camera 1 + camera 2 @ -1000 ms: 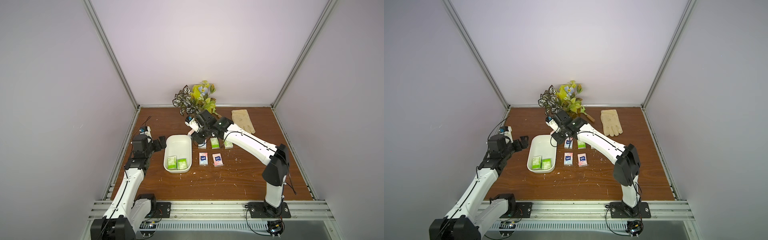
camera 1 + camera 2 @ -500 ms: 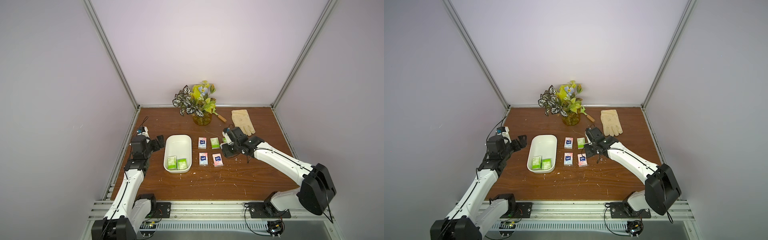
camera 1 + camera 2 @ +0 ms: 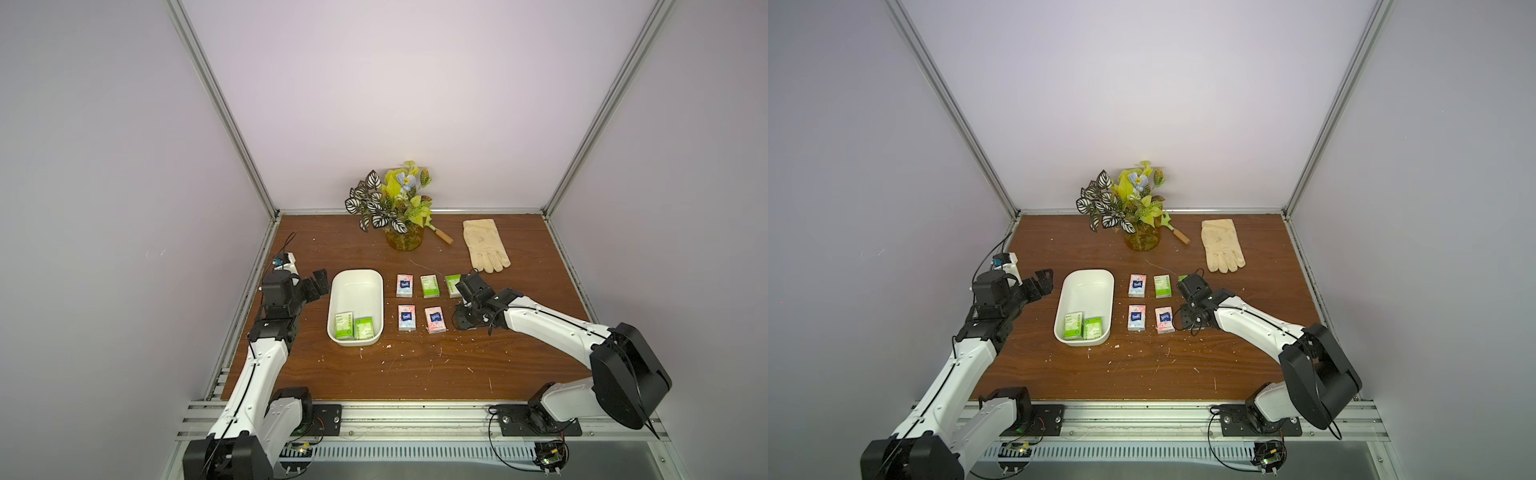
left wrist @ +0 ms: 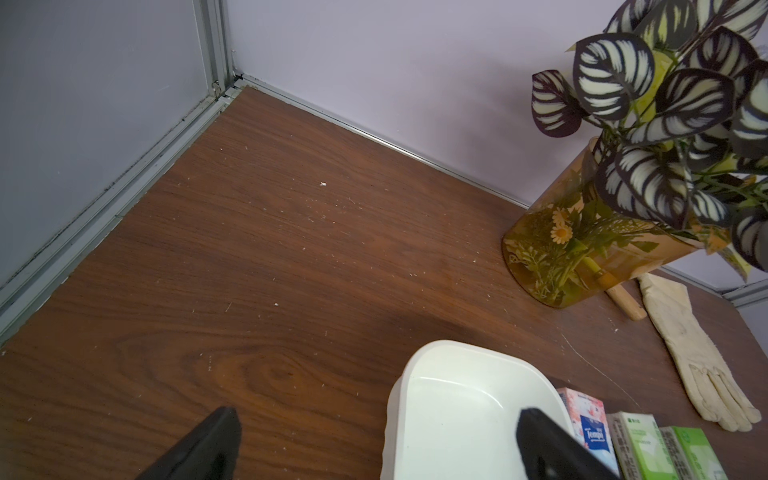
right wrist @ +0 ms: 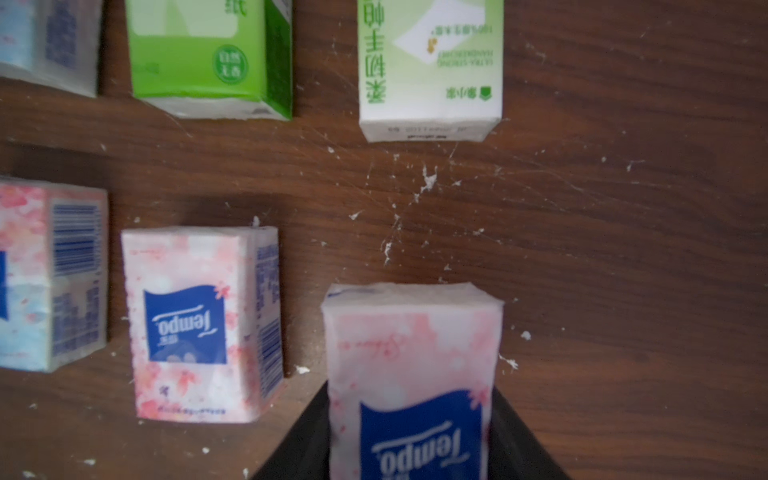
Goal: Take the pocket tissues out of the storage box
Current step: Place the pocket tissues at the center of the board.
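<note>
- Pocket tissues (image 3: 404, 285), small soft rectangular packets, lie in three places: two in the tub, five on the wood, one in a gripper.
- Storage box (image 3: 356, 273), a shallow white oblong plastic tub with rounded corners, sits left of the middle of the brown wood-grain tabletop (image 3: 415, 365). Its long sides run along the left edge.
- At the tub's near end, a green-and-white pair (image 3: 344, 325) lies side by side, touching.
- Just right of the tub, five packets lie flat in two rows, each apart from its neighbours.
- The far row has a pink-and-white packet with a dark blue label, then a middle green packet (image 3: 429, 286), then an end green packet (image 3: 452, 284) partly hidden by the right arm.
- The near row holds two pink packets, an inner pink one (image 3: 407, 317) and an outer pink one (image 3: 436, 320).
- The right gripper (image 3: 465, 322) points down at the right end of the near row. Its jaws are half closed on the long sides of the held pink packet (image 5: 409, 365).
- That packet hangs just beside the outer pink one; I cannot tell whether it touches the wood.
- The left gripper (image 3: 318, 282) hovers by the tub's far left corner, near the tabletop's left edge. Its jaws are spread wide with nothing between them.
- An amber see-through pot (image 3: 404, 243) of artificial leaves stands at the middle of the far edge, with a wooden tool handle (image 3: 444, 237) just to the right of it.
- A cream fabric glove (image 3: 484, 245) lies flat towards the far right corner.
</note>
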Available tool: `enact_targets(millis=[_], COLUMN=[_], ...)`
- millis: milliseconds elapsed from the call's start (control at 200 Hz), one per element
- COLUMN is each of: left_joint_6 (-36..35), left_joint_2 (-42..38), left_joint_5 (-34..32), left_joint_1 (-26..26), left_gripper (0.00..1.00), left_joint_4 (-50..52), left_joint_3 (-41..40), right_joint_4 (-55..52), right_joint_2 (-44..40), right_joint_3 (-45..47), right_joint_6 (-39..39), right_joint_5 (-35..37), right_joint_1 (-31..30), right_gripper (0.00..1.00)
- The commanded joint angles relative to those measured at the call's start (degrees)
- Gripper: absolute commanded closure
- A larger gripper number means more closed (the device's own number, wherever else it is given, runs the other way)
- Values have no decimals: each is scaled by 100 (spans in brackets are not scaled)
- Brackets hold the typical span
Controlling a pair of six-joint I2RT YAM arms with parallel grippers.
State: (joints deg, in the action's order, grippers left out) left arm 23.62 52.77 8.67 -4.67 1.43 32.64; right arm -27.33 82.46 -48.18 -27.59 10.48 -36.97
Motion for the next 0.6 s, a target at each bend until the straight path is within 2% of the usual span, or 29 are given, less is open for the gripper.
enact_targets(millis=[0, 425, 596], left_joint_6=[16, 28, 36], left_joint_2=[-5, 84, 137], left_joint_5=[-40, 18, 64], left_joint_1=[-87, -87, -87], left_gripper=[0, 0, 0], left_joint_4=[-21, -3, -25], left_joint_3=[-45, -31, -47], right_joint_4=[154, 339, 278], right_joint_2=[165, 649, 575], right_joint_3=[-32, -32, -32], right_joint_6=[-106, -63, -20], right_joint_5=[213, 147, 160], right_joint_1=[30, 50, 53], right_gripper=[48, 46, 36])
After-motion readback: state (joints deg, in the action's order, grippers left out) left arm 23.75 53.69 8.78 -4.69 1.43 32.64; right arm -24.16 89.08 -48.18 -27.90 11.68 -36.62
